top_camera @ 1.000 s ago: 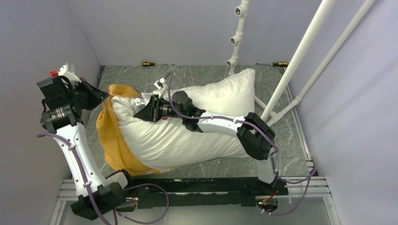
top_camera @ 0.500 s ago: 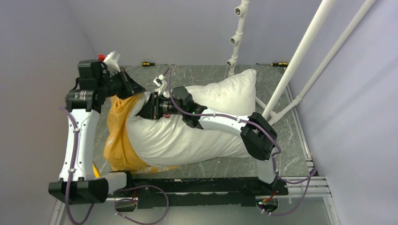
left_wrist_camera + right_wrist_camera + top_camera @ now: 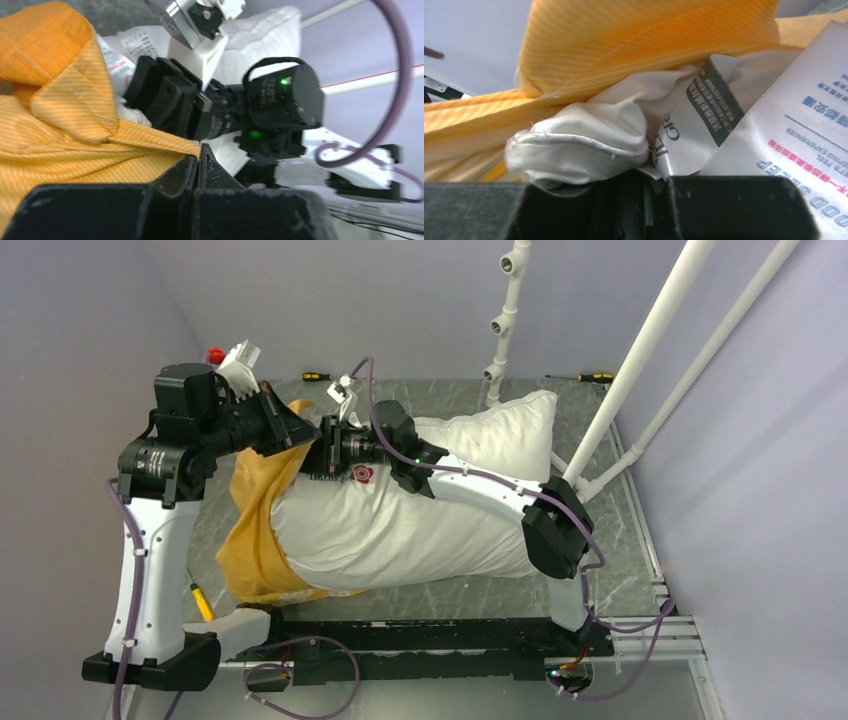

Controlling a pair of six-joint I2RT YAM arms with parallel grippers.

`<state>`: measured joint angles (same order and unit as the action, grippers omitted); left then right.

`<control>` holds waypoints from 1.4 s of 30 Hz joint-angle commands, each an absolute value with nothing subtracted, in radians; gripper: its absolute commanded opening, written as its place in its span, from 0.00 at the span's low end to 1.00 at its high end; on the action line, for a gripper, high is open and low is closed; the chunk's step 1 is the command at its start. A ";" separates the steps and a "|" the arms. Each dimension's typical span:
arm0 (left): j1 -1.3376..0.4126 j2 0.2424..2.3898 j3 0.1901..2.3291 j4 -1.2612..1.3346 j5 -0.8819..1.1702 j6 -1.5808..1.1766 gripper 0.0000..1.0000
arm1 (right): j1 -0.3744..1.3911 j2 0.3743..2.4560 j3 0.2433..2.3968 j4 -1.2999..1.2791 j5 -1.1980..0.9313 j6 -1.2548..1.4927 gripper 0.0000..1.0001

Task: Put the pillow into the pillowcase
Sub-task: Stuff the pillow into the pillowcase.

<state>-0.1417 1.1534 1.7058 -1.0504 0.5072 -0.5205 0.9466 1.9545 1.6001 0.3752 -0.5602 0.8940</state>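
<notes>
The white pillow point(image 3: 420, 520) lies across the table with its red logo point(image 3: 362, 474) facing up. Its left end sits in the mouth of the orange pillowcase point(image 3: 255, 540). My right gripper point(image 3: 322, 452) is shut on the pillow's left corner. In the right wrist view that bunched white corner point(image 3: 579, 140) sits between the jaws point(image 3: 644, 175), beside the printed tags point(image 3: 804, 120), with orange cloth point(image 3: 634, 40) above. My left gripper point(image 3: 300, 430) is raised next to the right one. It point(image 3: 199, 152) is shut on the pillowcase hem point(image 3: 60, 125).
Two screwdrivers point(image 3: 318, 375) point(image 3: 595, 377) lie along the back edge, and a yellow-handled one point(image 3: 200, 602) lies near the left arm's base. White pipes point(image 3: 640, 360) slant up at the right, touching the pillow's far end. Grey walls enclose the table.
My left arm swung up and right, drawing the pillowcase hem toward the pillow's held corner. The right gripper moved out of the way, so the red logo now shows. The right gripper shifted slightly toward the back.
</notes>
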 commanded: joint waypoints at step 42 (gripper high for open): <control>-0.490 1.274 1.628 -0.687 0.495 -0.785 0.00 | 0.798 1.772 1.271 0.240 -0.391 0.961 0.98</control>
<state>-0.5682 1.3735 1.7294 -0.8413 0.1490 -0.7231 0.7715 1.8782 1.3865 0.4538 -0.4541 1.0477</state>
